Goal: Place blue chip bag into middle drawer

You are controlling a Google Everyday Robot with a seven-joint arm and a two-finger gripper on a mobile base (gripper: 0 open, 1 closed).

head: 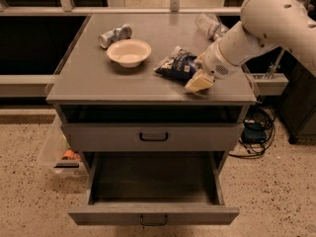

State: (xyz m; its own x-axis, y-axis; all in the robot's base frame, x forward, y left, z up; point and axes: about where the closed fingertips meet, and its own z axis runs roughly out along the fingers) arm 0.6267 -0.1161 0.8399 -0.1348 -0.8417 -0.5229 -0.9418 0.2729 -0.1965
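The blue chip bag (177, 65), dark navy foil with white print, lies on the grey cabinet top (98, 83), right of centre. My gripper (197, 78) is at the bag's right end, low over the cabinet top and close against the bag. The white arm reaches in from the upper right. The middle drawer (153, 214), the cabinet's lowest one, is pulled out towards the camera; its deep grey box looks empty. It sits directly below and in front of the bag.
A cream bowl (129, 52) and a crushed silver can (114, 35) lie left of the bag. A clear plastic bottle (211, 25) lies behind my arm. The drawer above (153, 138) is closed. Cables (256, 127) lie on the floor at right, a plastic bin (61, 152) at left.
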